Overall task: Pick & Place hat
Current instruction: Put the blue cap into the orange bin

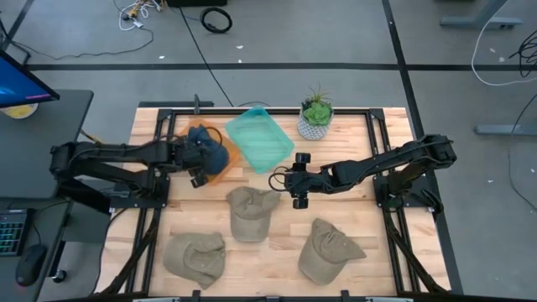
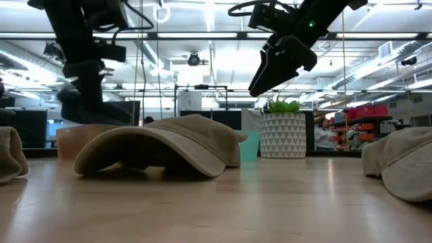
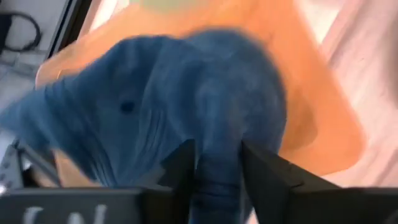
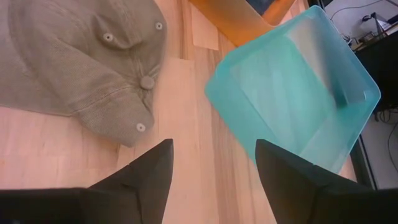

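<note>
Left gripper (image 3: 214, 171) pinched on blue hat (image 3: 180, 106), holding it over orange bin (image 1: 228, 166) at table's left rear. Teal bin (image 1: 260, 138) beside it. Right gripper (image 4: 211, 168) part open, empty, above bare wood between teal bin and middle tan hat (image 1: 249, 211).

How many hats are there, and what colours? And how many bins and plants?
Tan hats: 3
Blue hats: 1, held in the left claw
Bins: 2, teal and orange
Plants: 1
Total: 7
</note>
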